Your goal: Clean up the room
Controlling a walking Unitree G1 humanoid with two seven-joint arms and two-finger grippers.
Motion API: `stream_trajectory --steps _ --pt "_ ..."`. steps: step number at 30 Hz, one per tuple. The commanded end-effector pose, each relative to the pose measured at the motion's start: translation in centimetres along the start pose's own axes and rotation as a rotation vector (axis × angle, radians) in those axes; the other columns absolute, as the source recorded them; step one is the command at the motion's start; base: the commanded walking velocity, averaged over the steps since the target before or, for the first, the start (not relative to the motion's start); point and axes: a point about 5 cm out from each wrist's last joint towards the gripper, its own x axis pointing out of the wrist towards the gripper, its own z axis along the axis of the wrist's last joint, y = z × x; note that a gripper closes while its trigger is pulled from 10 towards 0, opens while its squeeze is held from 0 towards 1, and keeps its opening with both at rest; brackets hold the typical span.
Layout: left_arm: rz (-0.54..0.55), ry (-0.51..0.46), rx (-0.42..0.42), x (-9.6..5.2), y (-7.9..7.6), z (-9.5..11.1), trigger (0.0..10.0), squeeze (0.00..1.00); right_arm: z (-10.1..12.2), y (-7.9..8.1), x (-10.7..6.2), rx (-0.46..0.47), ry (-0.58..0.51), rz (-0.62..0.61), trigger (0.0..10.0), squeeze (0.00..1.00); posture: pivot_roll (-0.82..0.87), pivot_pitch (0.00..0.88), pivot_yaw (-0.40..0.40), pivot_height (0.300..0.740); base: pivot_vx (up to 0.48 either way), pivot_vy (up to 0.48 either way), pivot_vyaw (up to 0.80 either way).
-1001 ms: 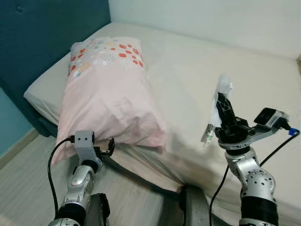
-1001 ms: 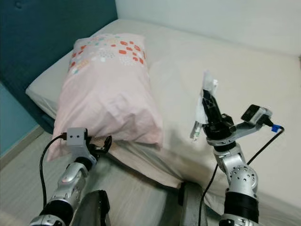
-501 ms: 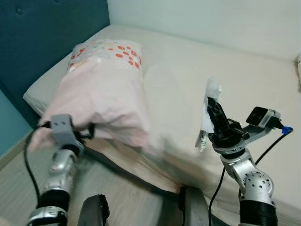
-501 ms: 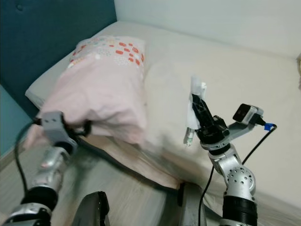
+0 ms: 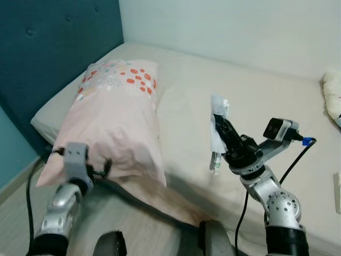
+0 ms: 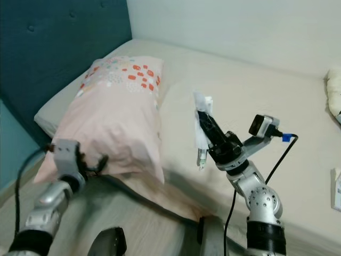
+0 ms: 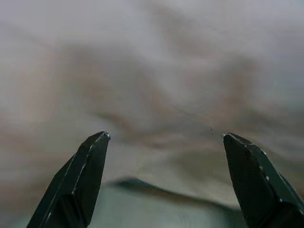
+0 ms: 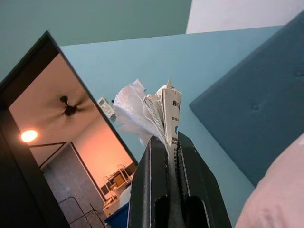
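Right wrist view: the right gripper [image 8: 168, 142] is clamped on a crumpled wrapper [image 8: 152, 111] raised above the bed [image 5: 266, 101] (thin hold, so it could slip), while in the left wrist view the spread, empty left gripper [image 7: 164, 142] apparently faces the blurred pink pillow [image 5: 114, 122].

A pillow [image 5: 114, 117] lies at the bed's [image 5: 277, 101] left edge, against the headboard [image 5: 48, 58]; the wrapper [image 5: 217, 128] is held above the bed's front edge.

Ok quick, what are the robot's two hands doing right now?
Left gripper: open, right by the pink pillow, holding nothing.
Right gripper: shut on a crumpled white wrapper, held up over the bed.
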Motion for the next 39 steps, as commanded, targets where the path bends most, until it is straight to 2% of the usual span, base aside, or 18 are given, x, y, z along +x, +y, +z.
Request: stream_trajectory --steps 1,2,3,6,10,15,19,21,22,26,28,30,32,33,35,36,38,39 --pt "-0.181 -0.041 -0.052 -0.4 -1.4 1.3 10.0 0.0 -0.1 0.0 0.1 -0.025 0.025 -0.01 0.0 0.0 0.02 0.103 -0.034 0.61 0.0 0.0 0.0" --pt "-0.241 -0.058 -0.073 -0.7 -1.7 1.9 10.0 0.0 -0.1 0.0 0.2 -0.03 0.029 -0.013 0.0 0.0 0.02 0.103 -0.034 0.615 0.0 0.0 0.0" --pt "-0.241 -0.058 -0.073 -0.7 -1.7 1.9 10.0 0.0 -0.1 0.0 0.2 -0.03 0.029 -0.013 0.0 0.0 0.02 0.103 -0.034 0.615 0.0 0.0 0.0" --pt "-0.355 -0.112 -0.117 -1.4 -2.1 3.5 10.0 0.0 -0.3 -0.2 0.3 -0.04 0.042 -0.026 0.0 0.0 0.02 0.099 -0.032 0.629 0.0 0.0 0.0" --pt "-0.383 -0.136 -0.115 -1.6 -2.2 4.4 10.0 0.0 -0.5 -0.4 0.3 -0.046 0.056 -0.039 0.0 0.0 0.02 0.099 -0.032 0.638 0.0 0.0 0.0" --pt "-0.424 -0.16 -0.124 -1.8 -2.6 5.3 10.0 0.0 -0.7 -0.5 0.2 -0.048 0.065 -0.052 0.0 0.0 0.02 0.099 -0.031 0.647 -0.48 0.0 0.0" --pt "-0.453 -0.195 -0.194 -2.0 -3.4 5.5 10.0 0.0 -1.5 -0.8 0.0 -0.051 0.105 -0.076 0.0 0.0 0.02 0.098 -0.031 0.661 0.0 0.0 0.0" --pt "-0.453 -0.195 -0.194 -2.0 -3.4 5.5 10.0 0.0 -1.5 -0.8 0.0 -0.051 0.105 -0.076 0.0 0.0 0.02 0.098 -0.031 0.661 0.0 0.0 0.0" --pt "-0.45 -0.169 -0.185 -1.9 -3.7 5.1 10.0 0.0 -1.9 -0.9 -0.1 -0.054 0.129 -0.084 0.0 0.0 0.02 0.097 -0.034 0.666 -0.48 0.0 0.0" --pt "-0.398 -0.154 -0.26 -1.4 -3.7 4.3 10.0 0.0 -2.7 -1.2 -0.5 -0.061 0.2 -0.11 0.0 0.0 0.01 0.089 -0.04 0.679 -0.12 0.0 0.0" --pt "-0.377 -0.132 -0.25 -1.2 -3.6 4.0 10.0 0.0 -3.0 -1.6 -0.7 -0.071 0.226 -0.131 0.0 0.0 0.02 0.087 -0.043 0.684 0.0 0.0 0.0" --pt "-0.349 -0.106 -0.231 -1.0 -3.7 3.2 10.0 0.0 -4.1 -2.7 -1.4 -0.1 0.313 -0.219 0.0 0.0 0.02 0.083 -0.044 0.693 -0.24 0.0 0.0" --pt "-0.235 -0.103 -0.275 -0.3 -3.1 2.4 10.0 0.0 -5.7 -4.0 -2.5 -0.145 0.439 -0.326 0.0 0.0 0.02 0.082 -0.042 0.703 0.0 0.0 0.0" --pt "-0.235 -0.103 -0.275 -0.3 -3.1 2.4 10.0 0.0 -5.7 -4.0 -2.5 -0.145 0.439 -0.326 0.0 0.0 0.02 0.082 -0.042 0.703 0.0 0.0 0.0" --pt "-0.158 -0.072 -0.272 -0.1 -2.8 0.9 10.0 0.0 -7.6 -4.9 -3.5 -0.218 0.586 -0.4 0.0 0.0 0.02 0.077 -0.042 0.703 0.0 0.0 0.0" --pt "-0.091 -0.033 -0.318 -0.2 -2.3 -0.8 10.0 0.0 -8.9 -5.2 -4.3 -0.214 0.641 -0.434 10.0 0.0 0.02 0.077 -0.046 0.703 0.0 0.0 0.0" --pt "0.031 0.037 -0.396 -0.6 -1.7 -3.7 10.0 0.0 -10.9 -5.5 -5.8 -0.204 0.751 -0.472 10.0 0.0 0.02 0.076 -0.047 0.703 0.0 0.0 0.0" --pt "0.108 0.085 -0.445 -1.0 -1.4 -5.3 10.0 0.0 -11.8 -5.7 -6.7 -0.237 0.83 -0.495 10.0 0.0 0.03 0.074 -0.051 0.703 0.0 0.0 0.68"
